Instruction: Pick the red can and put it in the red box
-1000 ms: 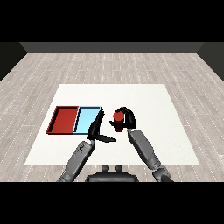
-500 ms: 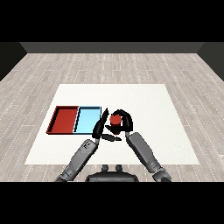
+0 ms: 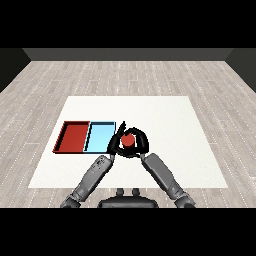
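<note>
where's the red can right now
In the head view the red can sits near the table's middle, enclosed by the right hand, just right of the light blue tray.
</note>
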{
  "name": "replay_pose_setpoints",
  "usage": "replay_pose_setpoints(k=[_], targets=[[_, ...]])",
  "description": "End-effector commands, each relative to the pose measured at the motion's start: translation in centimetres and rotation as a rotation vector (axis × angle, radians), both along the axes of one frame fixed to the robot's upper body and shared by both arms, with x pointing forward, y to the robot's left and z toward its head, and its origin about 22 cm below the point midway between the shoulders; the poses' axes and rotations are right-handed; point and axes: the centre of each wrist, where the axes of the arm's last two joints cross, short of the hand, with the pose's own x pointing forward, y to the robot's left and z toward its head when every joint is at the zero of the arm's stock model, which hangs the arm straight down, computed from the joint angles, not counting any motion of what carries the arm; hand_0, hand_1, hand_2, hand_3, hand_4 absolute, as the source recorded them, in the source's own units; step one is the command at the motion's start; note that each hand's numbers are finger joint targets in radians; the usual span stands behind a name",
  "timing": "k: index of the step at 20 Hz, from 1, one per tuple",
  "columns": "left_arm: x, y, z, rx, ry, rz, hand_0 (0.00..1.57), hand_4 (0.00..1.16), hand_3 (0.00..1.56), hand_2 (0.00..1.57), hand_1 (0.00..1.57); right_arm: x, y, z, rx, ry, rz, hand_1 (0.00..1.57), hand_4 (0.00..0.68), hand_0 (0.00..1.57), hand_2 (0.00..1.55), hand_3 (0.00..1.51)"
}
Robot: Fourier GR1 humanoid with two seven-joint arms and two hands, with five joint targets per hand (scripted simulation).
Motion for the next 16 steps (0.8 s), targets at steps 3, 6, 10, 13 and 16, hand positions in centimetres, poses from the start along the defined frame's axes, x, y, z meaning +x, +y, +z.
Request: replay_pose_setpoints(k=[3,6,10,13,16], targets=[[0.7,-0.2,-0.7,0.057,0.014,-0.024,0.0,0.0,0.0,0.0,0.0,-0.6,0.9,1.2,0.031,0.009,0.033,1.44,0.594,1.44,1.43,1.38],[-0.8,-2.3,-0.8,0.028,0.007,-0.021,0.0,0.0,0.0,0.0,0.0,-0.4,0.0,-0.1,0.051,0.001,0.04,1.46,0.588,1.46,1.44,1.39],[-0.1,-1.8,-1.7,0.007,-0.028,0.004,0.0,0.0,0.0,0.0,0.0,-0.2,4.2,1.2,0.027,0.003,0.049,1.46,0.523,1.46,1.45,1.4],[-0.8,-2.4,-0.6,0.068,-0.016,0.092,0.77,0.55,0.0,0.78,0.77,-1.0,2.8,0.6,0.039,-0.015,0.042,1.51,0.512,1.51,1.47,1.41],[-0.5,-2.5,-1.6,0.059,0.004,0.079,1.3,0.86,1.25,1.32,1.3,-0.5,2.7,1.7,0.054,-0.028,0.057,1.51,0.528,1.51,1.46,1.4]])
